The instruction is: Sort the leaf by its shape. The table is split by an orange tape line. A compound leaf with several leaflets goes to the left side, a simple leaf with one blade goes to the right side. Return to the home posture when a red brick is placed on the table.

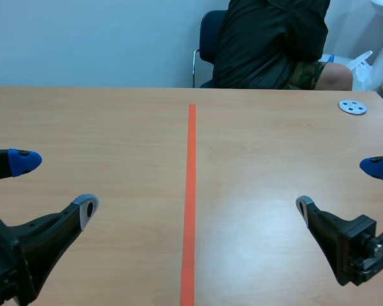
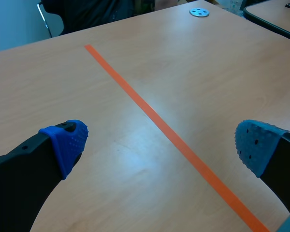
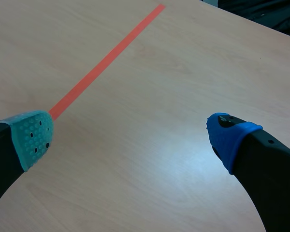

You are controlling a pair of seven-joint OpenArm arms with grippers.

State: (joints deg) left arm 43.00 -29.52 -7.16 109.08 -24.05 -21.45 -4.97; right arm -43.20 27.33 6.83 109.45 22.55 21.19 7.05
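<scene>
No leaf on the worktop (image 1: 115, 127) yet. My left fingers (image 2: 65, 145) and right fingers (image 3: 227, 137) are spread, empty. I think a leaf is light and tears, so I'd pinch its stem.

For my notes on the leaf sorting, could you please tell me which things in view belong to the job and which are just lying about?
Job: orange tape line; left tool and right tool, both open. No leaf or red brick shows.
Lying about: grey disc with holes; seated person.
</scene>
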